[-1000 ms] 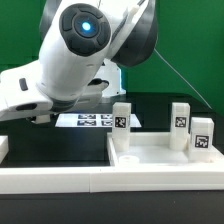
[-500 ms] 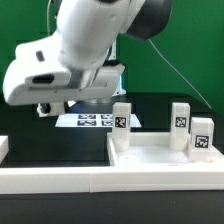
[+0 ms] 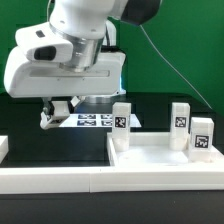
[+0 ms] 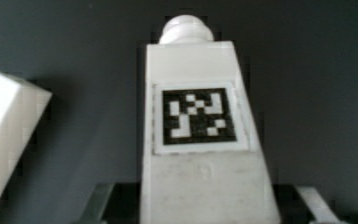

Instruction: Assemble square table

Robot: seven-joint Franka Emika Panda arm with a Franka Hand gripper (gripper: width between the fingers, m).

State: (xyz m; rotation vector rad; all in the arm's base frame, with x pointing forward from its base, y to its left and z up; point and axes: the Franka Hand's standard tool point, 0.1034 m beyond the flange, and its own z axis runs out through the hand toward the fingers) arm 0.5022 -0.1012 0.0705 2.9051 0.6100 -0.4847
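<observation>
Arm swung rightward, end effector point(image 3: 57, 112) gripping tagged leg point(image 4: 197, 110), tag readable

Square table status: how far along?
Late. Three white tagged block legs stand fitted in the white tabletop along the white rail. In hand: a fourth white tagged leg held between the gripper fingers, above the marker board. Left: fitting the fourth leg.

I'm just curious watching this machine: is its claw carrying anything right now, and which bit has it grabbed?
Yes. The gripper holds one white tagged table leg, clamped at one end, with the peg-tipped end pointing away.
</observation>
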